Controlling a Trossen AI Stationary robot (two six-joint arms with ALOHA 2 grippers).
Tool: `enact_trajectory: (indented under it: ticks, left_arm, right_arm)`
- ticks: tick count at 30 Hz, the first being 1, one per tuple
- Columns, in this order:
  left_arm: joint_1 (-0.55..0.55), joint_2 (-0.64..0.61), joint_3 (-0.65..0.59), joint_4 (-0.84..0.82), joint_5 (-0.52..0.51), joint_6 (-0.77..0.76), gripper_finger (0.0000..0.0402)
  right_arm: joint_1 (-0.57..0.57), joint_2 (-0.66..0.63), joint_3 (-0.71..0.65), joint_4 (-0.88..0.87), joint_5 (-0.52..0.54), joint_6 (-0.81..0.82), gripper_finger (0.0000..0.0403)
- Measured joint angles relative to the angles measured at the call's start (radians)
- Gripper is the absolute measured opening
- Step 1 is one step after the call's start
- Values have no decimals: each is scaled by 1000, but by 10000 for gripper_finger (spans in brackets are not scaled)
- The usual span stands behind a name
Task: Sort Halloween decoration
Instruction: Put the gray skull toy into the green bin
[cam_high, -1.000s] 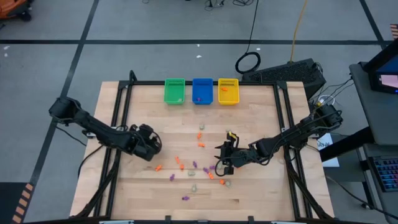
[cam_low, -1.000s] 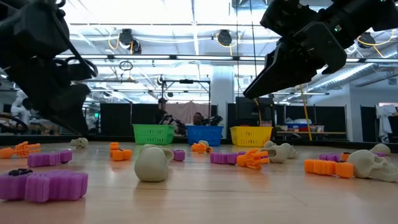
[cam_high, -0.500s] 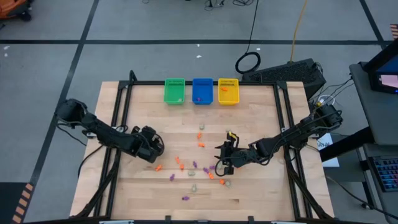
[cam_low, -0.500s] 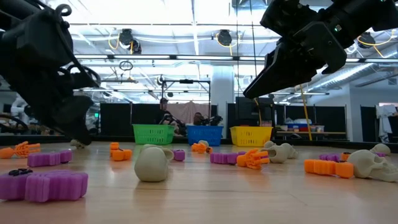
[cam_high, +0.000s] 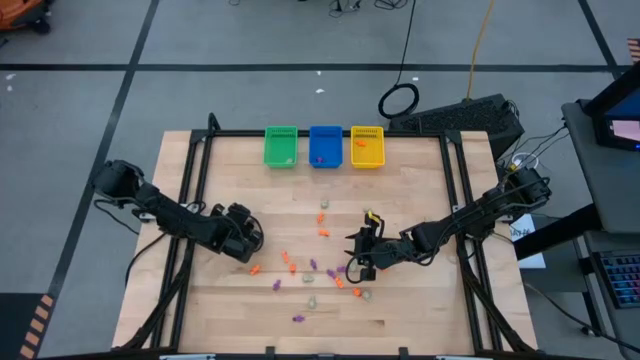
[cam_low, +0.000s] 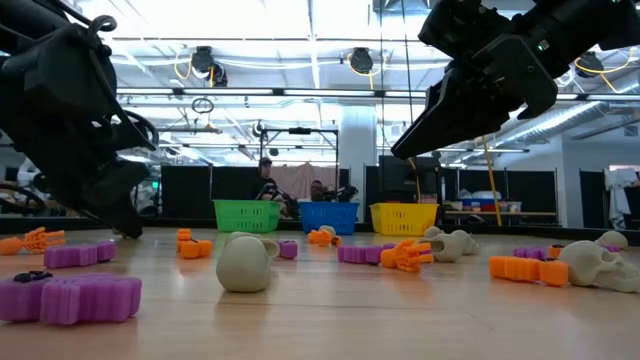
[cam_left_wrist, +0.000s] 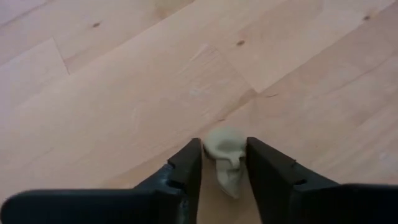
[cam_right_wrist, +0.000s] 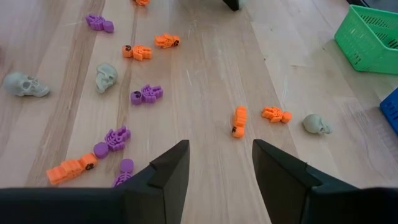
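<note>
On the left side of the wooden table (cam_high: 400, 300), the left gripper (cam_left_wrist: 222, 163) is down at the board, its two dark fingers (cam_left_wrist: 187, 167) standing either side of a small pale skull (cam_left_wrist: 225, 160); the skull sits between them, but whether the pads actually press on it cannot be told from the left wrist view. Toward the middle of the table, the Halloween decoration (cam_high: 318, 268) lies scattered loose on the wood: tiny orange, purple and pale beige pieces, skulls and little skeleton figures among them, well apart from the bins. At the far edge stand the green bin (cam_high: 281, 147), the blue bin (cam_high: 325, 146) and the yellow bin (cam_high: 368, 147) in a row, just beside one another, each with a trinket or two inside. To the right of the scatter, the right gripper (cam_right_wrist: 217, 165) hangs above the table with its fingers apart and nothing between them, the trinkets spread on the wood ahead of it. In the low view a person (cam_low: 264, 176) shows in the room behind the bins.
</note>
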Motion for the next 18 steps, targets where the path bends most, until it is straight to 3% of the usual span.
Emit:
enact_trajectory:
  ticks: [9, 18]
  left_arm:
    - [0, -5, 1, -6, 1, 10, 83]
    - [0, -79, 91, -1, 12, 178, 81]
  right_arm:
    - [0, 0, 0, 0, 0, 0, 164]
    - [0, 0, 0, 0, 0, 0, 164]
